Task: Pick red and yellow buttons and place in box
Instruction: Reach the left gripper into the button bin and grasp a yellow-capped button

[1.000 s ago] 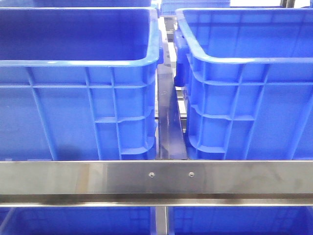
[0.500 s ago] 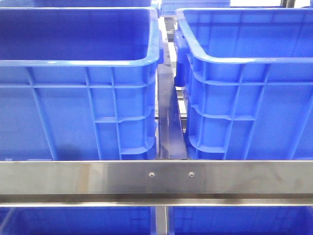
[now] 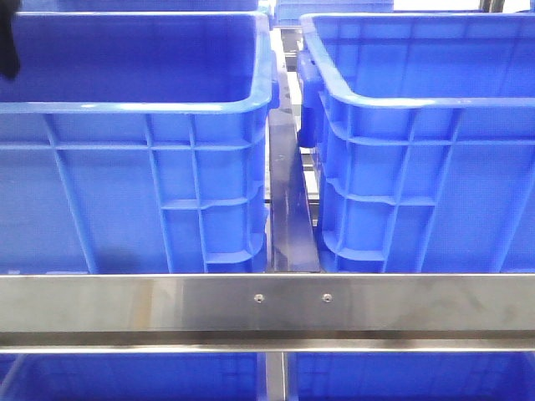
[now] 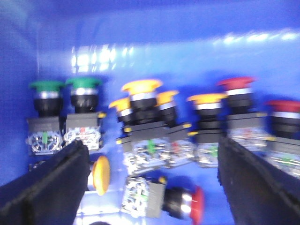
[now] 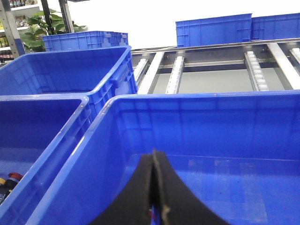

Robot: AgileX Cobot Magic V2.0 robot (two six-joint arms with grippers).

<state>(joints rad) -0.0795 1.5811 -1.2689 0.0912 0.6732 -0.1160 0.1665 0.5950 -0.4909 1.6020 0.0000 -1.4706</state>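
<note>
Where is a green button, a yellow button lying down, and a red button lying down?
green button (image 4: 46, 86), left wrist view, on its cap.
yellow button (image 4: 101, 175), left wrist view, on its dome.
red button (image 4: 197, 209), left wrist view, on its cap.

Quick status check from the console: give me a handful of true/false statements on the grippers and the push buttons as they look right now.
1. The left gripper is open over the buttons. True.
2. The right gripper is wide open. False: its fingers are pressed together, above a blue crate.
3. Only yellow buttons lie under the left gripper. False: green buttons, yellow buttons and red buttons are there.
4. One red button lies on its side. True.
5. The left gripper already grips a button. False: nothing sits between its fingers.
</note>
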